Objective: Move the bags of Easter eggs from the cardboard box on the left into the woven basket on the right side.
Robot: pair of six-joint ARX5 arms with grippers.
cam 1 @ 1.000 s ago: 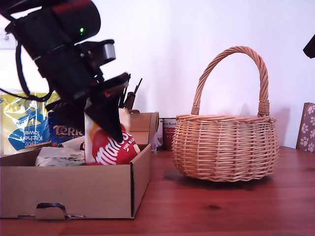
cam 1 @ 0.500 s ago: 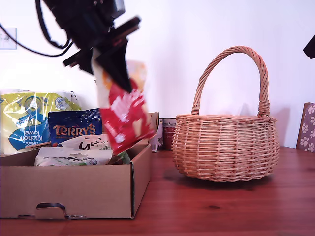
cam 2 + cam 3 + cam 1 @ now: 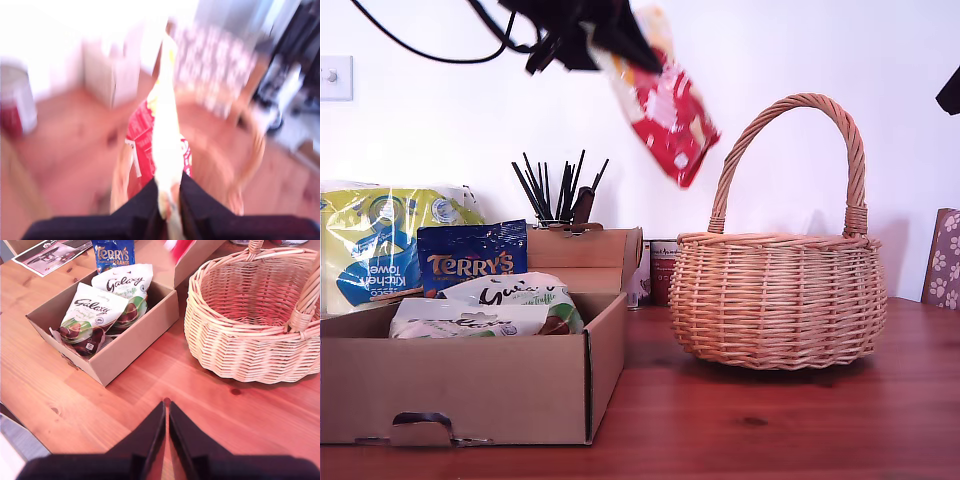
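My first gripper [image 3: 625, 48] is shut on the top edge of the red-and-cream Maltesers bag [image 3: 665, 110], which swings high in the air just to the exterior view's left of the woven basket's handle [image 3: 800, 105]. The first wrist view is blurred; there the bag [image 3: 167, 135] hangs edge-on from the gripper [image 3: 168, 200] over the basket [image 3: 250, 150]. The cardboard box [image 3: 470, 385] holds two white-and-green bags [image 3: 92, 310] [image 3: 127, 285]. The blue Terry's bag [image 3: 470, 262] stands at its back. My second gripper [image 3: 166, 404] is shut on nothing above bare table, between box [image 3: 130, 345] and basket [image 3: 235, 340].
A yellow-green and blue kitchen towel pack [image 3: 370, 250] stands behind the box. A pot of black sticks [image 3: 560, 190] and a tin [image 3: 662, 270] are at the back. A floral chair back [image 3: 945, 260] and a dark arm part [image 3: 950, 95] show at the exterior view's right edge.
My first gripper has lifted the Maltesers bag out of the box and carried it up and toward the exterior view's right, close to the basket handle. The bags in the box stay put.
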